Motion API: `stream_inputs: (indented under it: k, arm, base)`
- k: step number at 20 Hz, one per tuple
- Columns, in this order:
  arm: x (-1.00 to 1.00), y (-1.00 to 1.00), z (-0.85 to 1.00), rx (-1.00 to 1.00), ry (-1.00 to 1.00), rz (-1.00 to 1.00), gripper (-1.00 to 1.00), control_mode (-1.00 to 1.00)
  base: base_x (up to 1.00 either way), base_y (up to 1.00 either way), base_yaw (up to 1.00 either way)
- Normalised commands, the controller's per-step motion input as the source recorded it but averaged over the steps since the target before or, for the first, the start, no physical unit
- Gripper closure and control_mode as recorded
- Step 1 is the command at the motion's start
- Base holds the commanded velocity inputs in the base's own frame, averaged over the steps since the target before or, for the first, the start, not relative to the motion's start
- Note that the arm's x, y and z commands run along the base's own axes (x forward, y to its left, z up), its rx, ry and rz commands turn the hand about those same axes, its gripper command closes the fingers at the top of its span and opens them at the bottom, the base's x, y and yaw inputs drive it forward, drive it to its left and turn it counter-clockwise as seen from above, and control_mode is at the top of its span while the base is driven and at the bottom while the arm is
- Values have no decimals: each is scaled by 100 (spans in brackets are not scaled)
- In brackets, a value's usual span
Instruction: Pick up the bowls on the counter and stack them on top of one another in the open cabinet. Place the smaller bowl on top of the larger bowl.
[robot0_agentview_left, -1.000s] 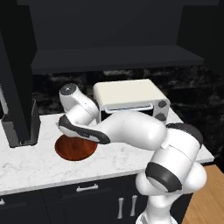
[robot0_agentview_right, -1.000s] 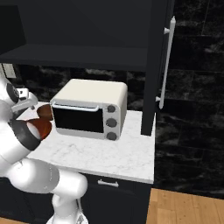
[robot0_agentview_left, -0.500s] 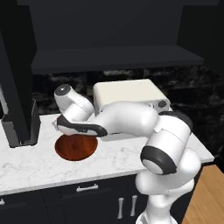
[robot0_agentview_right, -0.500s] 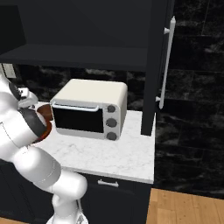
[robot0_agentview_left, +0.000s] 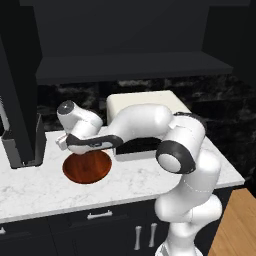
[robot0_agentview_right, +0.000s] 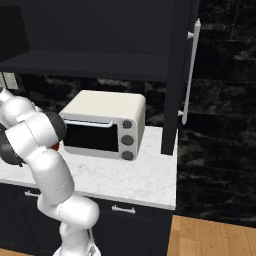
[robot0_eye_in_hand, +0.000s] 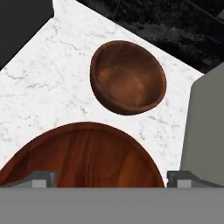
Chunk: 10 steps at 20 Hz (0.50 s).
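The larger bowl, wide, shallow and reddish-brown, lies on the white marble counter. My gripper hovers just above its left rim. In the hand view the larger bowl spreads across the bottom, and the open gripper holds nothing, its fingertips spread wide over the bowl. Beyond it sits the smaller bowl, darker and deeper, upright on the counter. The arm hides the smaller bowl in the left base view. Overhead is the open cabinet with its dark shelf recess.
A cream toaster oven stands on the counter right of the bowls, also visible in the right base view. A dark appliance stands at the left. A tall dark cabinet door with a silver handle hangs open at the counter's right end.
The hand has slid left over the larger bowl, and the arm's elbow has swung up. Neither bowl has moved.
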Motion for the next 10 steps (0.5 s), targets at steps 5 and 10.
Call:
stream_inputs:
  k: [5,10]
  arm:
    - [38,21,0,-2,4,-4,-100,-100]
    - [31,12,-13,-2,4,0,-100,-100]
  base:
    - [0,0,0]
    - [0,0,0]
